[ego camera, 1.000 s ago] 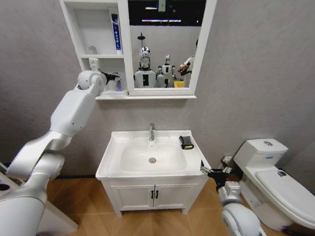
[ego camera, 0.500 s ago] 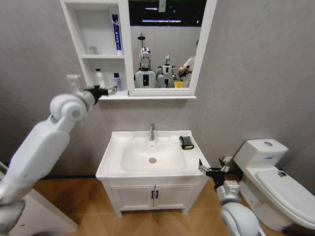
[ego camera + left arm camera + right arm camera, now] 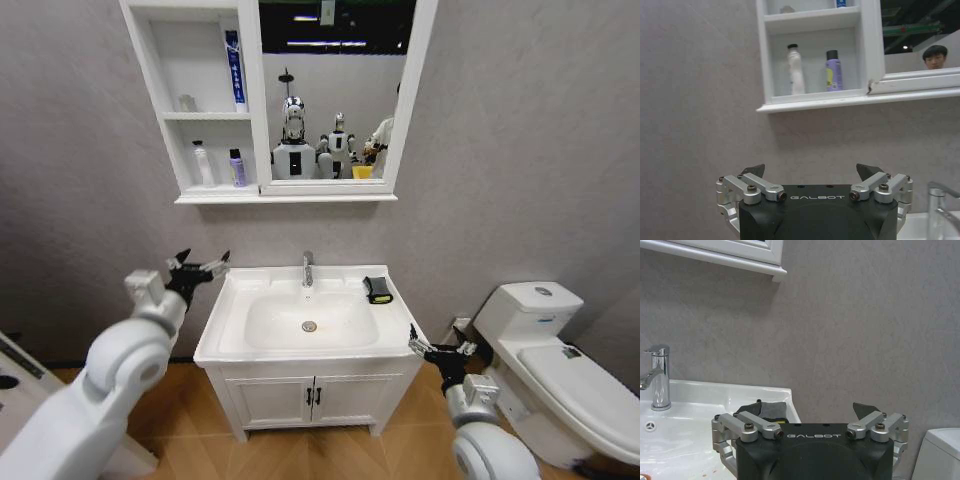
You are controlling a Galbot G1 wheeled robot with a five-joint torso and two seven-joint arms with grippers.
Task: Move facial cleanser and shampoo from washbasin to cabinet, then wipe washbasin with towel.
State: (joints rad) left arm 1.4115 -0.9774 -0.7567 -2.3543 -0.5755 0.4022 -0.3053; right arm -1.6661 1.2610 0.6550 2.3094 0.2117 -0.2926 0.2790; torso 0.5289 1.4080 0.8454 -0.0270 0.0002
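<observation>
Grey wall behind: facial cleanser (image 3: pixel 204 163) and shampoo (image 3: pixel 237 168) stand in the cabinet (image 3: pixel 210 197); towel (image 3: pixel 378 290) lies on the washbasin (image 3: pixel 225 310) rim. Left gripper (image 3: pixel 199 270) and right gripper (image 3: pixel 440 350) are both spread apart, empty.

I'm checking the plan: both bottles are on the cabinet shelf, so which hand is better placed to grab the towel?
Probably the right hand. It is open at the washbasin's front right corner, on the same side as the towel. The left hand, also open, is beyond the washbasin's far left edge.
</observation>
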